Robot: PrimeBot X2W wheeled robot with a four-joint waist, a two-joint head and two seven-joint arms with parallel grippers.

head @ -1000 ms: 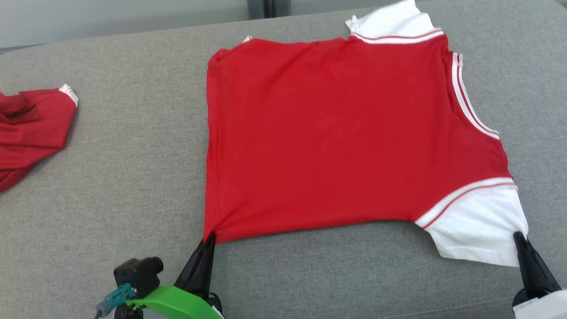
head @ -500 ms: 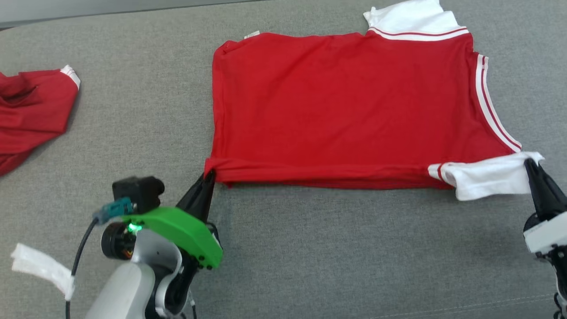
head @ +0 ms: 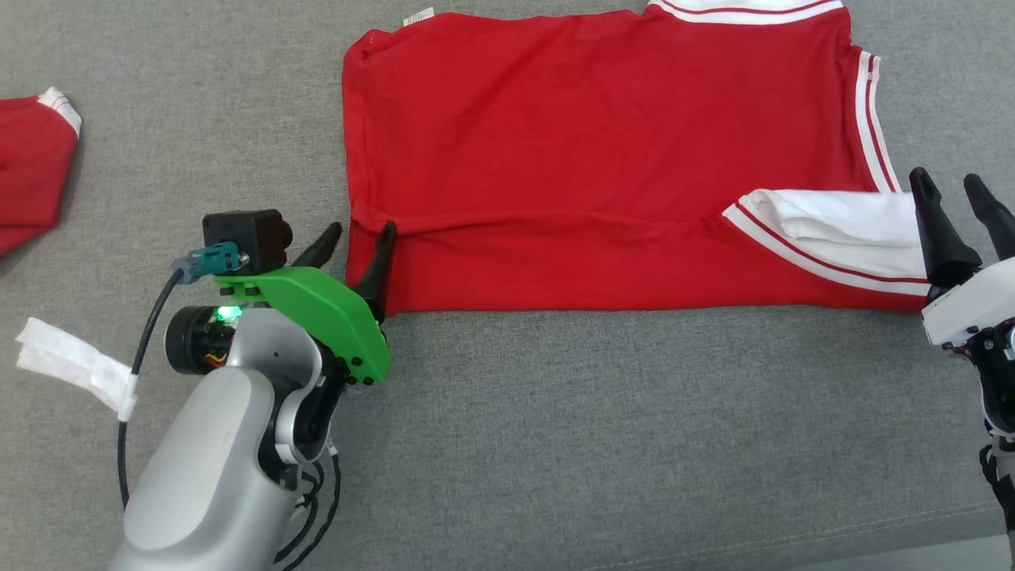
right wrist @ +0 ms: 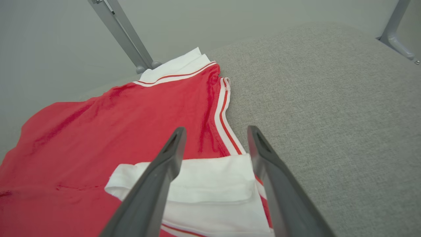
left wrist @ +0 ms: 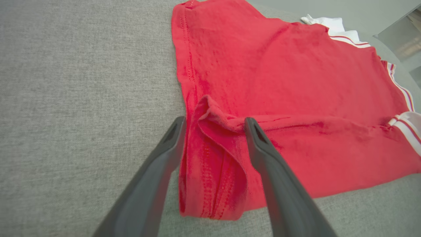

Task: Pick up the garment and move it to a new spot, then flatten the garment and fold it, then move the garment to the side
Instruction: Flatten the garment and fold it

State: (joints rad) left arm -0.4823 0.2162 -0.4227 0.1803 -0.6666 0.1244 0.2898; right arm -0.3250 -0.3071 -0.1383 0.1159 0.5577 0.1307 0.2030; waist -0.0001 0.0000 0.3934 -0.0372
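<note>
The garment point(head: 603, 135) is a red shirt with white, red-striped sleeves, lying flat on the grey cushion point(head: 595, 436). Its near edge is folded back over the body in a band. My left gripper point(head: 361, 231) stands open at the fold's left corner, one finger on the cloth and one on the cushion. In the left wrist view the left gripper point(left wrist: 215, 121) straddles the bunched red corner point(left wrist: 217, 158) without pinching it. My right gripper point(head: 946, 181) is open at the folded white sleeve point(head: 840, 218); in the right wrist view the right gripper point(right wrist: 217, 130) frames that sleeve point(right wrist: 204, 181).
A second red garment point(head: 28, 174) lies crumpled at the left edge. White tape point(head: 71, 361) hangs on my left arm's cable. Metal frame legs point(right wrist: 125, 36) stand beyond the cushion's far side. Bare cushion stretches in front of the fold and to the right point(right wrist: 329, 115).
Both grippers carried the near edge away from me, folding it over the shirt, then opened and let go. The head camera has tilted down.
</note>
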